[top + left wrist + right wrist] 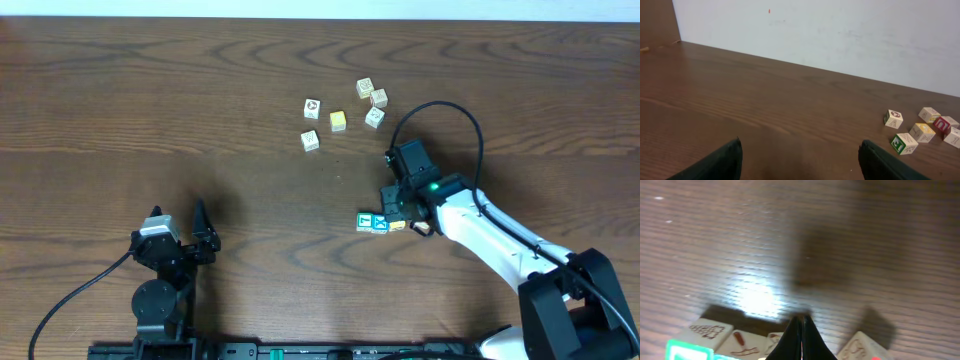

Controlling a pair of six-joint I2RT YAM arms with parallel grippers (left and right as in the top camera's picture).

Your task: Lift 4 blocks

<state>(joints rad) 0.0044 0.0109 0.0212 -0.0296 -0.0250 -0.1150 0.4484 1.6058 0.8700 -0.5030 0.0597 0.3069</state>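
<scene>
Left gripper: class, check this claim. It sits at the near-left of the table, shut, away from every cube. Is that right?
Not quite. The left gripper is open, not shut. The left wrist view shows its two fingers standing wide apart, with bare table between them. The rest of the claim stands.

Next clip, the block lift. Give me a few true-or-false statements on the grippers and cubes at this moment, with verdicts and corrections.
1. The left gripper is open with nothing between its fingers. True.
2. The right gripper is wide open. False: its fingers are pressed together.
3. A short row of coloured blocks lies right by the right gripper. True.
4. The pale cubes are stacked in a tower. False: they lie loose in a cluster on the table, apart from the row.
</scene>
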